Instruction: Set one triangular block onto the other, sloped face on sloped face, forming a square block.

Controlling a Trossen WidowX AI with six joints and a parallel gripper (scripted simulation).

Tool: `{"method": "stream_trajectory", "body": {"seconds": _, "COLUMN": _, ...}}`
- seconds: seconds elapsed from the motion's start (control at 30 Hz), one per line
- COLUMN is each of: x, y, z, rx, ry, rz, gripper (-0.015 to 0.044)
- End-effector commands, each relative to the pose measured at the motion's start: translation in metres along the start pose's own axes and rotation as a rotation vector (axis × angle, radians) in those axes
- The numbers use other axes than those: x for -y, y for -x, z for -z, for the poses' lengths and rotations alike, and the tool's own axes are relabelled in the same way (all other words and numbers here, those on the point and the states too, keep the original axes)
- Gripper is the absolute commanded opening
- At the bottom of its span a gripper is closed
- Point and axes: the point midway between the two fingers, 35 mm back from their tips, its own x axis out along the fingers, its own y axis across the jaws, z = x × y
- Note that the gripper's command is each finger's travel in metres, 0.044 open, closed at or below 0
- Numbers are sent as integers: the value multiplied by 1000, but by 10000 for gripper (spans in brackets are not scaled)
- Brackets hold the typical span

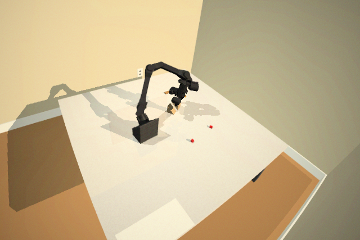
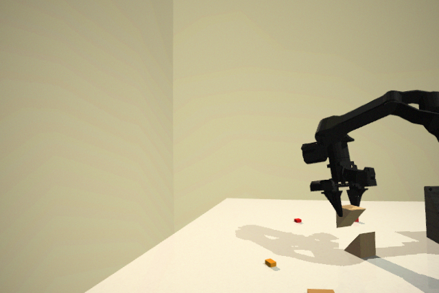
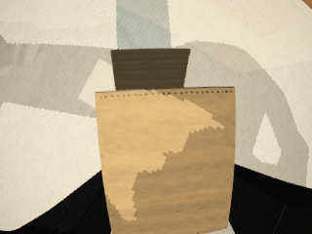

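My gripper point(image 1: 176, 103) point(image 2: 348, 211) point(image 3: 163, 173) is shut on one wooden triangular block point(image 1: 178, 105) point(image 2: 349, 217) point(image 3: 161, 132). This block has a flat face up, and its sloped face points down. In the exterior view it hangs above and a little left of the other triangular block point(image 1: 170, 107) point(image 2: 368, 245) point(image 3: 150, 70), with a visible gap between them. That lower block stands on the table, its slope falling to the left in the exterior view. In the wrist view the held block hides part of it. Whether their ends line up is hard to tell.
Two small red cubes point(image 1: 211, 126) point(image 1: 192, 140) lie on the table point(image 1: 151, 170); one point(image 2: 297, 220) shows left of the gripper in the exterior view. A small orange block point(image 2: 270, 263) and a tan block point(image 2: 320, 291) lie nearer that camera. The arm's base point(image 1: 149, 131) stands nearby.
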Motion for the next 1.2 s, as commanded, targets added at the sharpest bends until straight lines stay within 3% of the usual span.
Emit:
{"method": "stream_trajectory", "body": {"seconds": 0.0, "x": -1, "y": -6, "z": -1, "rx": 4, "ry": -7, "rz": 5, "gripper": 0}}
{"method": "stream_trajectory", "body": {"seconds": 0.23, "x": -1, "y": -32, "z": -7, "rx": 6, "ry": -7, "rz": 5, "gripper": 0}}
{"method": "stream_trajectory", "body": {"seconds": 1.17, "x": -1, "y": -32, "z": -9, "rx": 5, "ry": -13, "rz": 6, "gripper": 0}}
